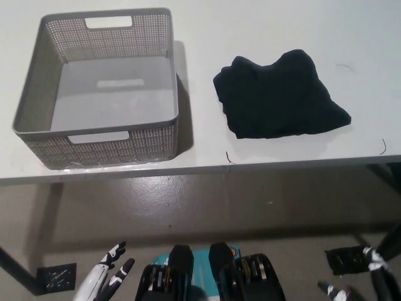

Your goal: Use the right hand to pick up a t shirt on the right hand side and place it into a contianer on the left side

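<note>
White table (263, 25), grey perforated basket (37, 75) at left, folded black t-shirt (279, 94) at right, well apart.

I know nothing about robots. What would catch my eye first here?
A grey basket with nothing in it sits on the left of the white table. A crumpled black t-shirt lies to its right. Below the table edge, the white left hand and the black right hand hang low, holding nothing.
</note>
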{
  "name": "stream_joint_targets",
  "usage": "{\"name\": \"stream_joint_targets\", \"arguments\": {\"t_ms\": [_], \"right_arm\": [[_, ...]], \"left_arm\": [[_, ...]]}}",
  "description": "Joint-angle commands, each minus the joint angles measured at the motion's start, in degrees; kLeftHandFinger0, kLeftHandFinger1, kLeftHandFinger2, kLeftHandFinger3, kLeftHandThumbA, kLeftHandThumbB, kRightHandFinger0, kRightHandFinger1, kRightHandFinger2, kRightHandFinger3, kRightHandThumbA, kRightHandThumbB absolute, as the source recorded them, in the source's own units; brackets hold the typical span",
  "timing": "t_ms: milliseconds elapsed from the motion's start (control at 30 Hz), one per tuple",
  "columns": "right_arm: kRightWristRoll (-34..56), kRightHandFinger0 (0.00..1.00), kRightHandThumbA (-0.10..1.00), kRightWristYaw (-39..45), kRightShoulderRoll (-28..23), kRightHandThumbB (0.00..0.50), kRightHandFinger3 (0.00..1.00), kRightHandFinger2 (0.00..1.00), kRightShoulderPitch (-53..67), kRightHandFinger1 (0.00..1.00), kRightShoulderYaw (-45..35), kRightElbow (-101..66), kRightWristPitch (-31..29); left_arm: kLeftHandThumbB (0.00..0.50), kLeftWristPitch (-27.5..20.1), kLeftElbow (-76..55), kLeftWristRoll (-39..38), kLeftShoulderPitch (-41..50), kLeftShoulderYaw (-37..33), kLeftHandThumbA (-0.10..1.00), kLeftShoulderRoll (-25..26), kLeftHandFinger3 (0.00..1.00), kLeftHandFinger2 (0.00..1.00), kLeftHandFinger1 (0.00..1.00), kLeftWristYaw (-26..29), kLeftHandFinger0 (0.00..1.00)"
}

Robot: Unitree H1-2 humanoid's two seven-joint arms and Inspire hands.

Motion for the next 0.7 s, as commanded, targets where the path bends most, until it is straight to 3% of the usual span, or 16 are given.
{"name": "stream_joint_targets", "arguments": {"t_ms": [0,133,200,367,500,667], "right_arm": [[-13.62,1.0,1.0,-6.08,-1.77,0.462,1.0,1.0,-4.45,1.0,-4.31,-11.09,7.27],[-14.12,1.0,1.0,-2.92,-4.11,0.5,1.0,1.0,-10.22,1.0,-6.19,-12.99,10.19],[-15.04,1.0,0.95,-2.26,-5.05,0.5,1.0,1.0,-12.8,1.0,-6.29,-11.84,11.03],[-18.61,1.0,0.97,-0.21,-7.37,0.5,1.0,1.0,-18.75,1.0,-4.49,-8.6,14.52],[-19.94,1.0,0.91,-0.67,-7.95,0.5,1.0,1.0,-22.96,1.0,-2.75,-3.92,15.88],[-21.93,1.0,0.94,-0.13,-7.88,0.5,1.0,1.0,-26.3,1.0,-0.19,-0.62,18.37]], "left_arm": [[0.296,-5.78,-0.38,0.85,-0.93,0.7,1.0,1.24,1.0,1.0,1.0,1.71,1.0],[0.35,-2.24,-1.52,2.85,-1.07,0.18,1.0,0.84,1.0,1.0,1.0,1.54,1.0],[0.344,-2.6,-1.58,3.24,-1.01,0.17,1.0,0.91,1.0,1.0,1.0,1.62,1.0],[0.347,-2.86,-1.25,3.31,-1.55,0.23,1.0,0.68,1.0,1.0,1.0,1.29,1.0],[0.334,-3.53,-0.85,3.36,-1.64,0.19,1.0,0.55,1.0,1.0,1.0,1.3,1.0],[0.354,-3.12,-0.62,2.73,-1.95,0.17,1.0,0.42,1.0,1.0,1.0,0.43,1.0]]}}
